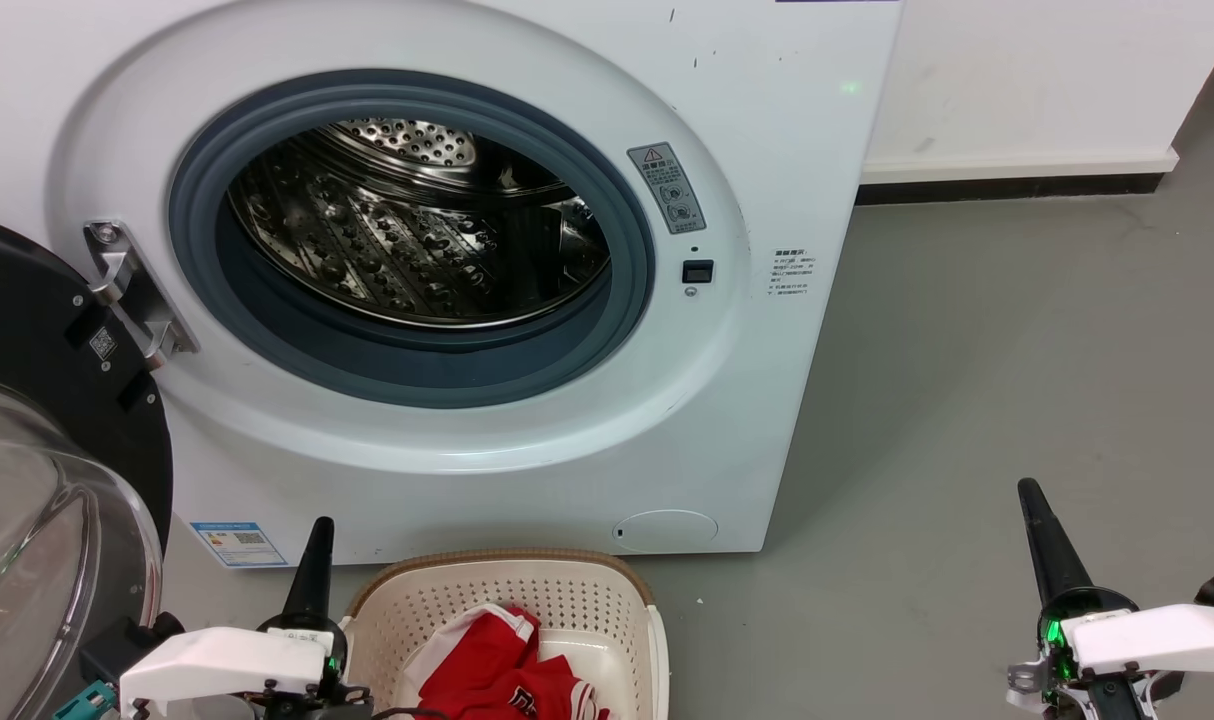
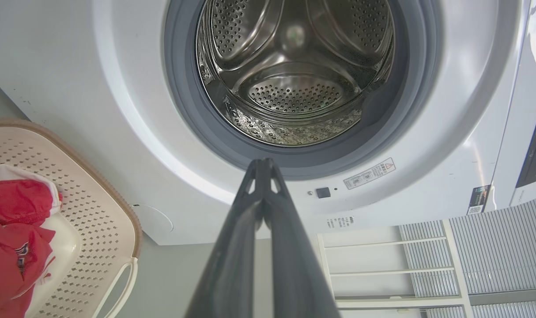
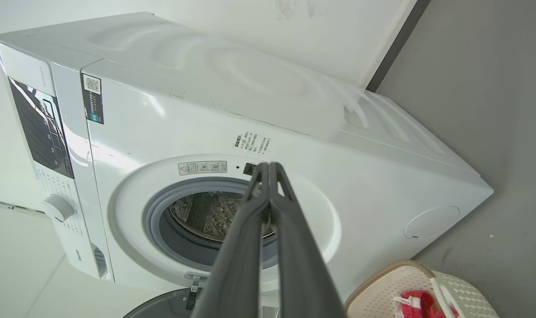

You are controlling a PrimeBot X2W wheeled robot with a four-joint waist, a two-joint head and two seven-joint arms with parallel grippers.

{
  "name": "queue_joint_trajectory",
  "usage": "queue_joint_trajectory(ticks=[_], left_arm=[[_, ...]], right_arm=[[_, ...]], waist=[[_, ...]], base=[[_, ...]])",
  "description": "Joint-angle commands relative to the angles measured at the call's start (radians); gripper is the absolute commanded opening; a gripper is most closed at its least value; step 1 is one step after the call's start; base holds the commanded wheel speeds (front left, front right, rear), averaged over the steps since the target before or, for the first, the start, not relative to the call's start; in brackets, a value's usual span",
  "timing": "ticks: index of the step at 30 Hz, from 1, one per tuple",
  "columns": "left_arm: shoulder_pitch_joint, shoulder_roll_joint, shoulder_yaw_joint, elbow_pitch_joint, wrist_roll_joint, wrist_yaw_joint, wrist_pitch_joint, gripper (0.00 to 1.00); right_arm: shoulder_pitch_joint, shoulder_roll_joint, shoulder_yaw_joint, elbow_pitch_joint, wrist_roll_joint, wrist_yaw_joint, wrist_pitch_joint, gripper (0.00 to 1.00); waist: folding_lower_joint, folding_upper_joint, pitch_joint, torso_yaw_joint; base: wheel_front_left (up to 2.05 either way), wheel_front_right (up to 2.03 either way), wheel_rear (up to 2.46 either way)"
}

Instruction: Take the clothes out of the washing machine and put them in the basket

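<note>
While red clothes (image 1: 502, 670) lie heaped in basket (image 1: 607, 590), head view 6 o'clock, basket sits on grey floor (image 1: 967, 400) just before washing machine (image 1: 787, 130). Machine at 12 o'clock, black-framed glass door (image 1: 37, 330) swung open at 9 o'clock, porthole showing perforated steel drum (image 1: 407, 240). Left gripper (image 1: 321, 530) at 7 o'clock, just beside basket's left rim, fully closed, tips touching. Right gripper (image 1: 1030, 495) at 4 o'clock, well apart from basket, above floor, likewise fully closed.

We are seeing the clothes (image 1: 492, 672) and basket (image 1: 567, 598) running off the bottom edge, glass door (image 1: 37, 545) being cropped left, warning sticker (image 1: 667, 187) being too small for reading.
</note>
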Motion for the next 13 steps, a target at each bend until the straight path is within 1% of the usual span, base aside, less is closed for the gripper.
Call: queue_joint_trajectory(ticks=[1, 13], left_arm=[[-0.025, 0.004, 0.004, -0.001, -0.031, -0.011, 0.007, 0.0], [-0.043, 0.002, 0.015, 0.015, -0.13, -0.028, 0.033, 0.0]], right_arm=[[-0.027, -0.004, -0.005, 0.002, 0.029, 0.0, 0.007, 0.0], [-0.046, -0.002, -0.017, 0.026, 0.124, 0.0, 0.034, 0.0]], waist=[[0.0, 0.0, 0.0, 0.001], [0.0, 0.0, -0.002, 0.009]], base=[[0.0, 0.0, 0.0], [0.0, 0.0, 0.0]])
